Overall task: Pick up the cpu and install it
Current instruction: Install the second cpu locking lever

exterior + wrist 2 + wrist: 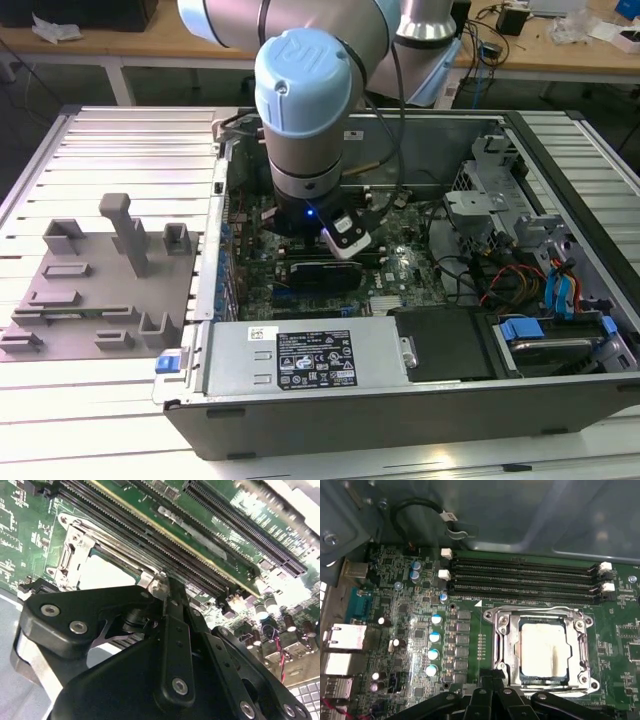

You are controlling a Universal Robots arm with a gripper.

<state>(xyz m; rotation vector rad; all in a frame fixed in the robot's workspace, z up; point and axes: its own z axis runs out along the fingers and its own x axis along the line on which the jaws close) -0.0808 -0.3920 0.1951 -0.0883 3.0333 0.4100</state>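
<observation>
**Over the socket: cpu already seated, gripper just beside it**

Inside the open case (400, 420), seen from the exterior view, the arm (305, 110) reaches straight down onto the motherboard (400, 270). Its wrist hides the socket, so the cpu's place cannot be read from this angle. The grey fixture (90, 290) lies right beside the case, toward the exterior view's left.

From the second wrist view, the gripper (161, 582) has its fingers drawn together into one narrow tip with nothing between them. That tip sits at the edge of the socket frame (75, 550), and the pale cpu (102, 572) lies flat inside the frame, just beside the tip.

From the first wrist view, the cpu (542, 650) rests square in the socket frame (501, 645), its silver top showing, beside the memory slots (520, 582). The gripper (490, 677) touches or nearly touches the frame's near edge, not the cpu itself. I judge placement done, with the frame not yet latched.
</observation>
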